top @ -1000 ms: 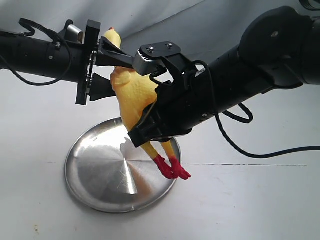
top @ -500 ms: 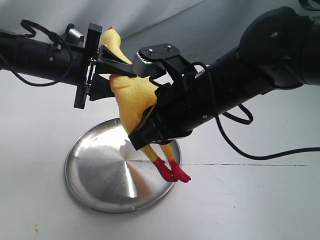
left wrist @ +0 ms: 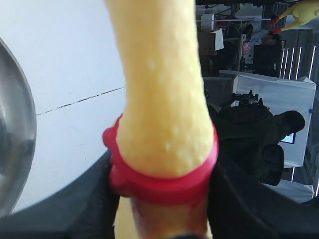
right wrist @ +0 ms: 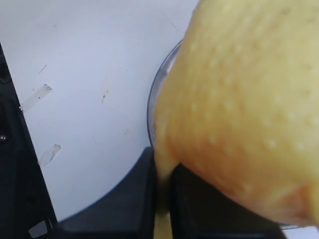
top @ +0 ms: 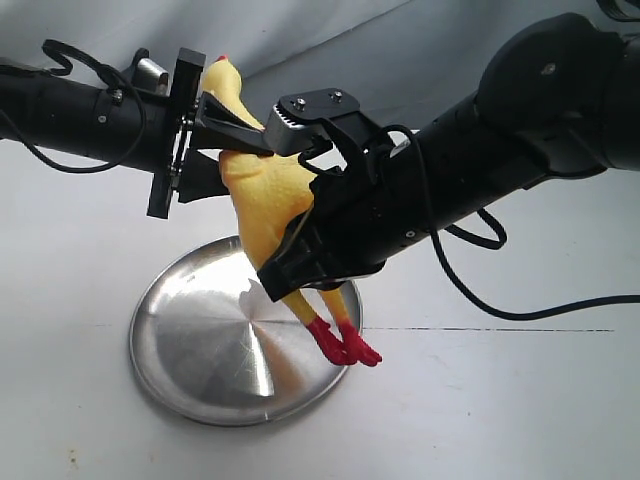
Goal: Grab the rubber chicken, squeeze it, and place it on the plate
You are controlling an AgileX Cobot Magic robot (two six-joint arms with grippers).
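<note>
**Chicken held in the air by both my hands, over the plate.**
My left hand (top: 238, 155) reaches in from the left and is closed partway on the chicken (top: 262, 195) at its neck, one finger pressed against each side of the red collar (left wrist: 162, 181). My right hand (top: 300, 268) comes in from the right and is nearly shut, pinching a thin part at the lower end of the body. The chicken hangs slanted between them, head up and to the far left, red feet (top: 345, 345) down and to the near right. The feet dangle over the right rim of the plate (top: 190, 360) and are clear of it. The plate lies flat on the white desk (top: 500, 410), below and left of the chicken.
</note>
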